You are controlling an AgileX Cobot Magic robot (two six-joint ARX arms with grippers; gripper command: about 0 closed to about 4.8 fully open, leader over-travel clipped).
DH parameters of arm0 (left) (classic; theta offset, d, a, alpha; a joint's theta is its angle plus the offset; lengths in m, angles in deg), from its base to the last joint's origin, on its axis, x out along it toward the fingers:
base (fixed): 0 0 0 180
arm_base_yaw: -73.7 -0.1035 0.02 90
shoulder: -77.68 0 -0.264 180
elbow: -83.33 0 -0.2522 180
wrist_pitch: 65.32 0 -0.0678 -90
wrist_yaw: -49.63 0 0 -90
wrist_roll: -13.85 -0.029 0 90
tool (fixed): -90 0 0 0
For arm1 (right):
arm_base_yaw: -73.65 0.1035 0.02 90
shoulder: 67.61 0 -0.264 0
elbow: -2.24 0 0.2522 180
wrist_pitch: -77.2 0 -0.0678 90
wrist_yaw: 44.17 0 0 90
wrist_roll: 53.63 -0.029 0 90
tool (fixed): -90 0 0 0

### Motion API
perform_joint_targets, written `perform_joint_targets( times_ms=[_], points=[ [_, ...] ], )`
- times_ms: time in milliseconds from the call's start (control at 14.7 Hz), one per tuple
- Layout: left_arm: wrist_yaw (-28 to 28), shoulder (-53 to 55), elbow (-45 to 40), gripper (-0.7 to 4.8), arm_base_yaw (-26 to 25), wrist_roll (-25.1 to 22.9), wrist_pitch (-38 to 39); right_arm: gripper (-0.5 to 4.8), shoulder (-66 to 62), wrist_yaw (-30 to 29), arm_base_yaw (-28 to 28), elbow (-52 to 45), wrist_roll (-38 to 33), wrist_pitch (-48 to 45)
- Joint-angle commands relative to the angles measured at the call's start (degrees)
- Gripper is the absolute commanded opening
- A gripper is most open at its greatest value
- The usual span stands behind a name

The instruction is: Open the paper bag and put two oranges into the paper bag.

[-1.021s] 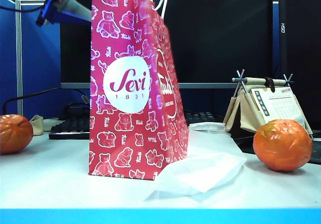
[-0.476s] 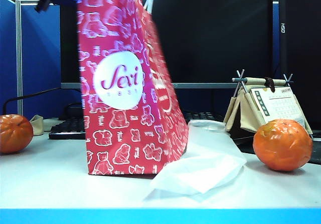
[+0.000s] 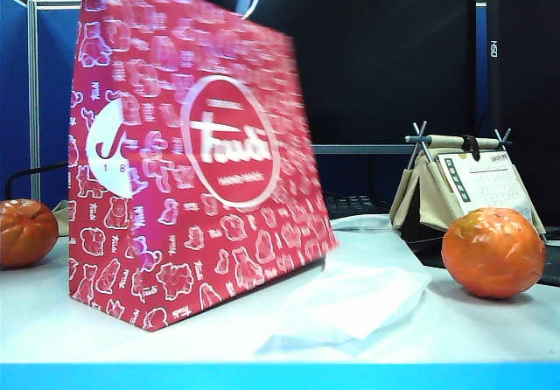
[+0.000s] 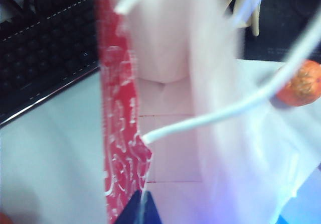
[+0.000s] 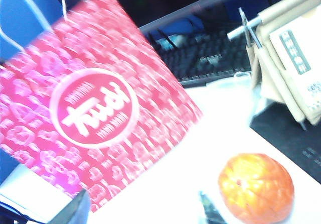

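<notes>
Pink-red paper with white animal shapes makes up the paper bag [image 3: 188, 176], and it stands tipped on the white table [image 3: 455, 324], leaning over with one bottom corner lifted. We are at the opening step. Our left gripper [image 4: 139, 211] is up at the top of the bag, pinched shut on the red wall at the rim, and from there we look straight down inside. We see only the pale bottom and the white cord handles [image 4: 215, 116], so the bag holds nothing yet. Our right gripper [image 5: 143, 209] hangs above the table near one orange [image 5: 256, 187]; its jaws stand apart and nothing is between them. That orange sits to the right of the bag, well apart from it, past the white plastic bag [image 3: 350, 298] lying flat. The other orange [image 3: 26, 231] sits on the left, just beside the bag. Next, we think, we must set the bag straight and hold its mouth wide before any fruit can drop in.
</notes>
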Motion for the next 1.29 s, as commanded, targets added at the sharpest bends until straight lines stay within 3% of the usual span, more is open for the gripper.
perform_joint_targets(
  times_ms=[68, 136, 272, 408, 544, 612, 953, 1021, 1089, 1157, 1293],
  points=[
    [0.26, 2.86, 0.11, -0.06, 0.02, -1.81, 2.29, 2.68, 0.02, -0.07, 0.11, 0.28, 0.72, -2.86],
    [0.37, 4.48, 0.11, -0.02, 0.02, -1.97, 2.38, 2.68, 0.02, -0.07, 0.11, 0.31, 0.68, -3.96],
    [1.22, 6.10, 0.11, 0.89, 0.02, -3.34, 2.34, 2.68, 0.02, -0.07, 0.11, 0.31, 0.66, -4.57],
    [4.13, 6.08, 0.28, 1.05, 0.02, -3.52, 2.32, 2.68, 0.02, -0.07, 0.09, 0.31, 0.59, -4.61],
    [6.80, 5.99, 1.92, 1.83, 0.02, -3.52, 4.55, 2.68, 0.02, -0.04, 0.09, 0.31, 0.59, -4.63],
    [6.82, 5.99, 3.39, 1.93, 0.02, -3.52, 5.53, 2.67, 0.02, -0.02, 0.09, 0.31, 0.61, -4.63],
    [6.82, 6.10, 6.01, 1.78, -0.02, -2.84, 5.81, 2.68, 0.02, -0.02, 0.09, -0.22, 0.66, -3.23],
    [6.80, 6.10, 6.03, 1.25, -0.02, -2.89, 5.84, 2.68, 0.00, 0.04, 0.09, -0.81, 0.66, -2.67],
    [6.84, 6.10, 6.03, -0.13, -0.02, -2.91, 5.79, 2.68, 0.02, 0.15, 0.09, -1.31, 0.44, -1.86],
    [6.99, 6.10, 6.03, -0.04, -0.02, -2.91, 5.77, 2.74, 0.00, 0.04, 0.11, -1.92, 0.42, -0.70],
    [7.87, 6.10, 6.03, -0.04, -0.02, -3.02, 5.77, 4.06, 0.00, 1.70, 0.11, -2.89, -1.27, -1.16]
  ],
)
